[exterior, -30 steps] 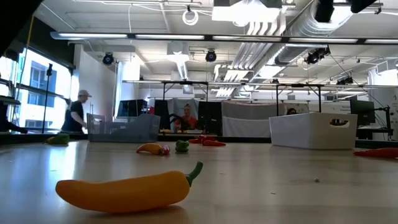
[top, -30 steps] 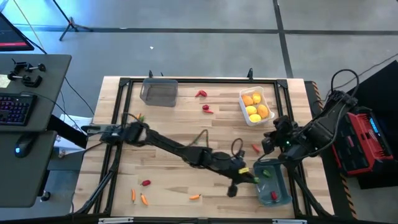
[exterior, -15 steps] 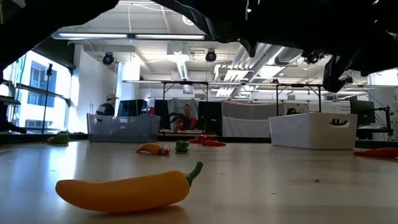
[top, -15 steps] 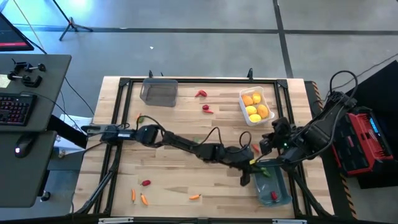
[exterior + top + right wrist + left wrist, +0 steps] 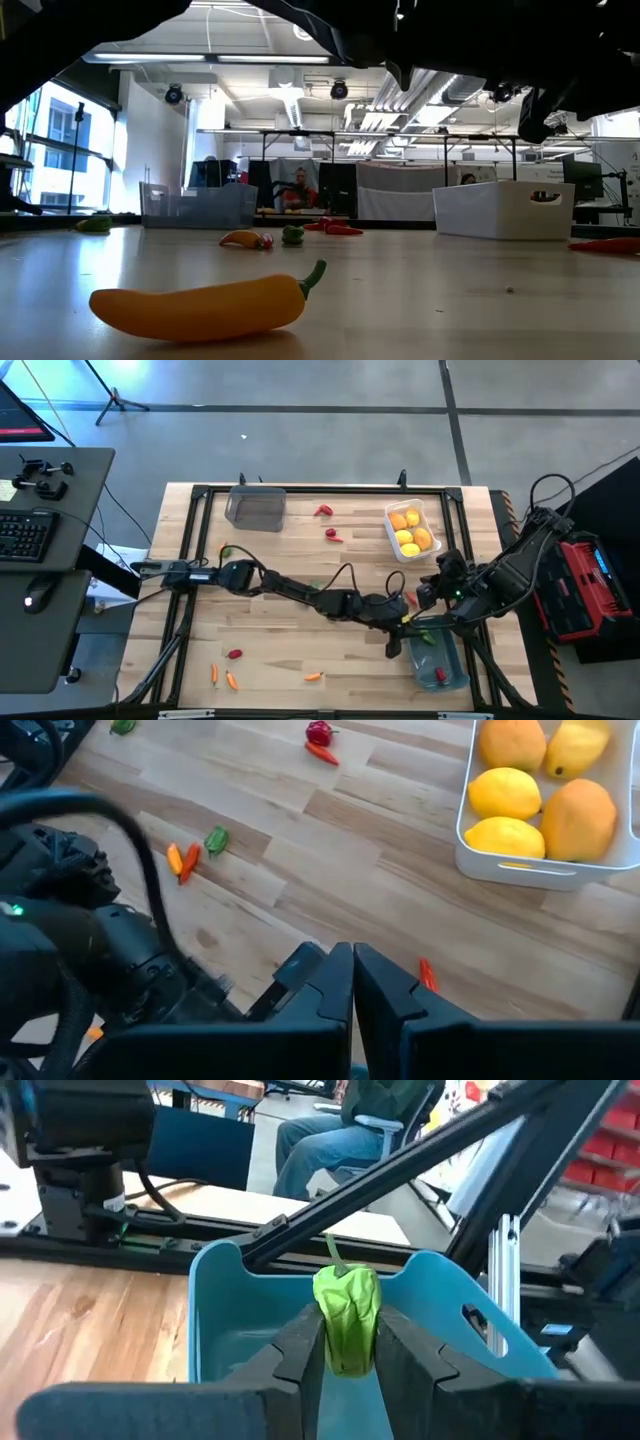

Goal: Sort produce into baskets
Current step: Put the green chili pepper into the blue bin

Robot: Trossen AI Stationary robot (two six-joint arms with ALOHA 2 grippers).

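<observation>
Left gripper [image 5: 349, 1355] now over blue basket [image 5: 225, 1295], gripping green pepper [image 5: 347, 1315]

A pepper [image 5: 347, 1318] sits between end-effector fingers [image 5: 296, 1355] above the bin [image 5: 216, 1315].

yellow pepper [image 5: 200, 308] (foreground), white bin [image 5: 503, 211] behind

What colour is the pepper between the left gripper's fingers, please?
Green; the pepper shows best in the left wrist view, over the blue basket.
</observation>
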